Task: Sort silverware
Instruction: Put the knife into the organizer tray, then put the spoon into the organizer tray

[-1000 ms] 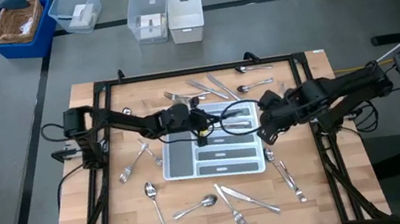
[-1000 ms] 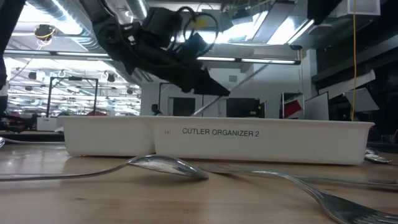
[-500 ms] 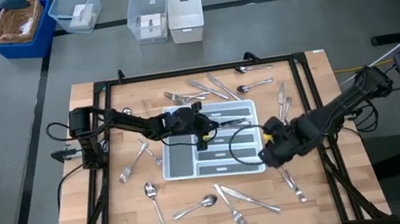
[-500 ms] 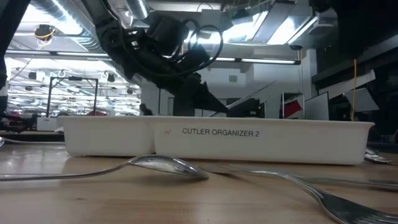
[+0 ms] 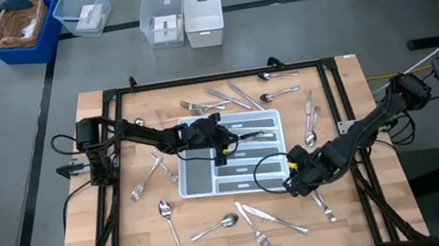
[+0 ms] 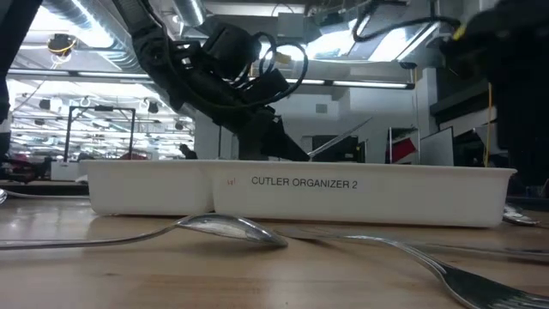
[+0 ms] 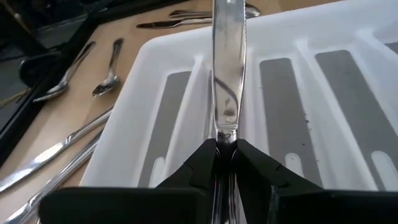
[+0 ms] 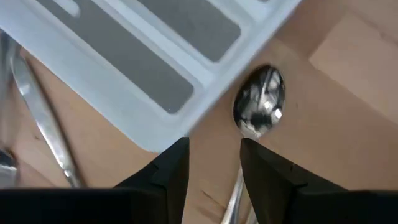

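Note:
The white tray (image 5: 211,178) with grey compartments lies mid-table, and loose silverware lies around it on the wood. My left gripper (image 5: 224,138) hangs over the tray's far half, shut on a table knife (image 7: 227,74), whose blade sticks out toward the table's right. In the low view the knife (image 6: 343,139) slants up above the tray's wall (image 6: 300,193). My right gripper (image 5: 295,184) stands open at the tray's near right corner, pointing down. Just beyond its fingers (image 8: 267,168) a spoon (image 8: 260,102) lies on the wood, its bowl beside the tray's corner (image 8: 161,124). My left gripper pinches the knife between its two fingers at the handle end, right where the blade begins (image 7: 225,134). The fingers lie along the knife, coming slanting down from the table's left. The knife is lifted clear of the tray, its blade a little above level.
Forks and knives lie at the far side (image 5: 220,99), spoons and a fork at the near left (image 5: 165,211), and more pieces at the near side (image 5: 266,215) and right (image 5: 310,117). Black frame rails (image 5: 212,78) edge the table. Bins (image 5: 185,21) stand beyond it.
My right gripper has gone from the tray's right side toward the table's near edge and down, to the tray's near right corner, and has rolled. My left gripper has tipped down a little, so the knife now slants less steeply over the tray.

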`<state>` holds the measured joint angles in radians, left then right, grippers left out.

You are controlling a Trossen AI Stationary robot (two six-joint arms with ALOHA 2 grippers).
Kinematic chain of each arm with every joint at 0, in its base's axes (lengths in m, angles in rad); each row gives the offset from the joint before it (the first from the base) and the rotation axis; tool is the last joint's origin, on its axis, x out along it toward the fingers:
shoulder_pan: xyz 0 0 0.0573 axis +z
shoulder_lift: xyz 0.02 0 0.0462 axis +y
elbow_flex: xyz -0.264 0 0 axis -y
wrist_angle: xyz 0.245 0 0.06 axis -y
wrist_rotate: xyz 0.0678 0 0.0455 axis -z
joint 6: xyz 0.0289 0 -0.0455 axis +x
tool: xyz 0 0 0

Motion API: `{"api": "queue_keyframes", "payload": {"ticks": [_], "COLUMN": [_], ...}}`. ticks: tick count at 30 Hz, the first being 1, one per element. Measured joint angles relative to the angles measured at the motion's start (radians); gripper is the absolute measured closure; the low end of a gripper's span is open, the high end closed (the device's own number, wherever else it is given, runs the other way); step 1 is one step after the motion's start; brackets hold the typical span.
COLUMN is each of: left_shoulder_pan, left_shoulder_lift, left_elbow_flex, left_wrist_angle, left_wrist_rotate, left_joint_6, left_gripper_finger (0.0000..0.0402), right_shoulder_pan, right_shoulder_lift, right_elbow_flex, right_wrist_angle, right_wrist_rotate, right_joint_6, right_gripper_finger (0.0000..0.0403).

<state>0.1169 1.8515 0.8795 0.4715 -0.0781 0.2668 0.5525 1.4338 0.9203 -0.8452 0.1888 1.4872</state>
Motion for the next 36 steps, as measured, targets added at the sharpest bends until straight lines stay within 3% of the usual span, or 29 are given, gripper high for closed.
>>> {"api": "queue_keyframes", "payload": {"ticks": [10,16,26,36], "left_shoulder_pan": [0.007,0.005,-0.004,-0.05], "left_shoulder_lift": [-0.002,-0.002,-0.002,-0.086], "left_elbow_flex": [0.0,0.0,-0.001,-0.001], "left_wrist_angle": [-0.025,-0.027,-0.068,-0.069], "left_wrist_rotate": [0.005,0.014,0.003,0.004], "left_joint_6": [-0.093,-0.058,-0.114,-0.186], "left_gripper_finger": [0.0358,0.0355,0.0258,0.0247], "right_shoulder_pan": [0.053,0.057,0.057,0.056], "right_shoulder_lift": [0.004,0.004,0.004,0.058], "right_elbow_flex": [-0.061,-0.087,-0.087,-0.087], "right_wrist_angle": [0.028,0.091,0.094,0.086], "right_wrist_rotate": [-0.05,-0.059,-0.059,-0.059], "right_joint_6": [0.077,0.092,0.087,0.102], "right_gripper_finger": [0.0256,0.0256,0.0256,0.0256]}}
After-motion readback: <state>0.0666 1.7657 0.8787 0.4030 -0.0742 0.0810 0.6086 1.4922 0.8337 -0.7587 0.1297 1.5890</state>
